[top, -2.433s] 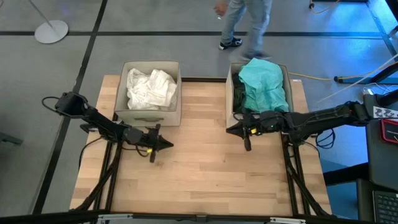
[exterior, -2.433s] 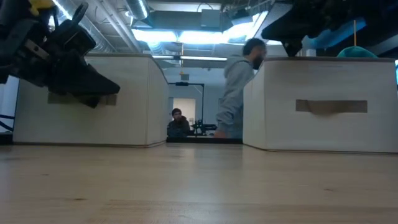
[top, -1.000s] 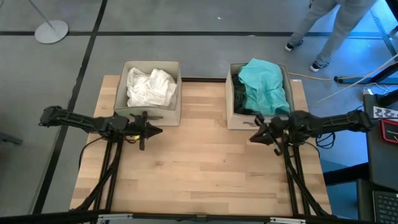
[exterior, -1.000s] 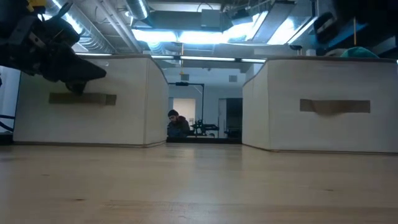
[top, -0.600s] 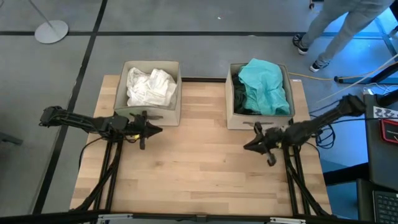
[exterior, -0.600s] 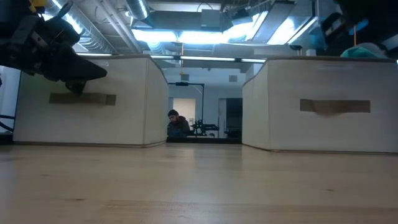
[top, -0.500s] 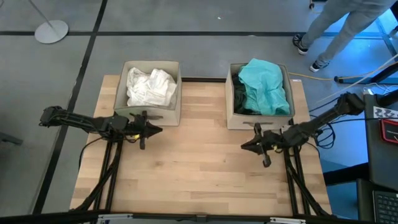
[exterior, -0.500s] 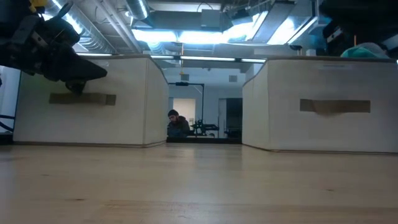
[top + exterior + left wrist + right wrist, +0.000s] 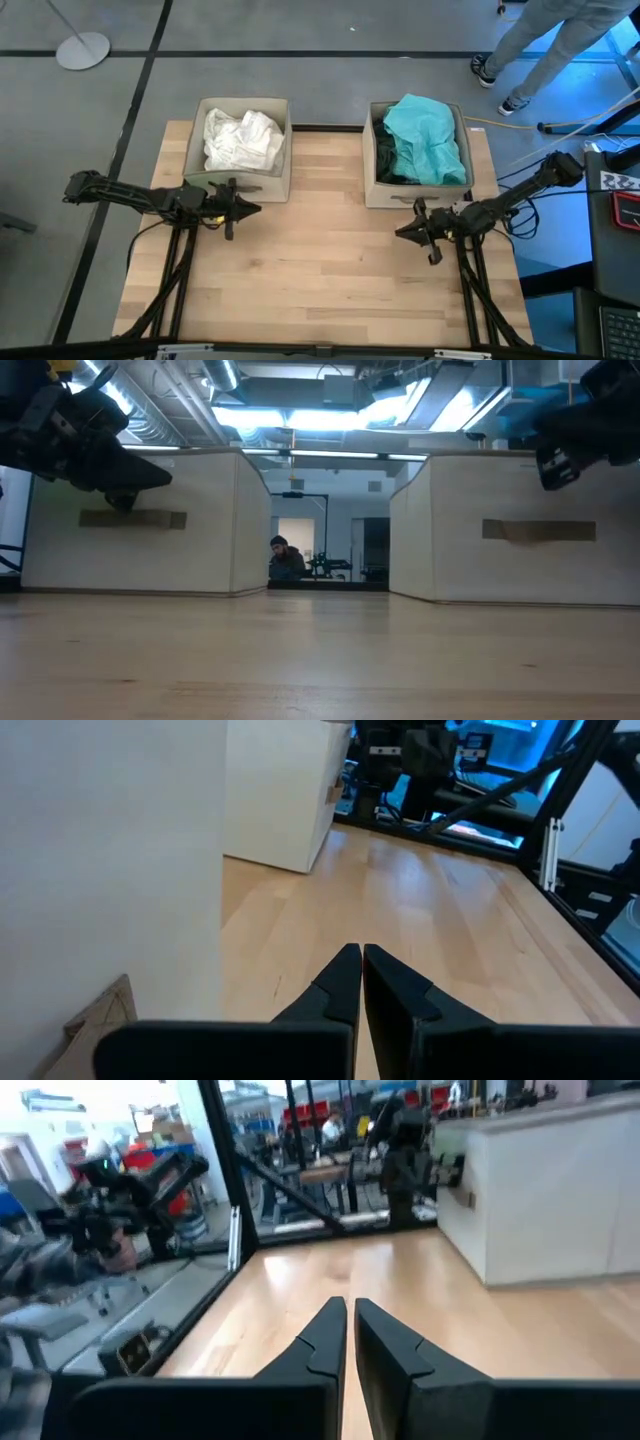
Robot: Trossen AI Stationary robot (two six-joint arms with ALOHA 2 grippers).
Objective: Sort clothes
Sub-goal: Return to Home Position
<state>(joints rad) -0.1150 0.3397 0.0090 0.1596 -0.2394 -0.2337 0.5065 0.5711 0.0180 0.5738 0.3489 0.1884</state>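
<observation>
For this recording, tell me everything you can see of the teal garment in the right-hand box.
The teal garment is soft, matte fabric, crumpled in loose folds. It lies in the right beige box and covers most of its opening. It rests on a dark garment that shows at its edge nearer the table's middle. Nothing grips it: the right gripper hangs over the table in front of the box, jaws shut.

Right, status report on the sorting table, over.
Left jaws shut, empty, by left box; right jaws shut, empty, by right box. White clothes in left box; teal garment atop dark ones in right. Nothing in the way.
</observation>
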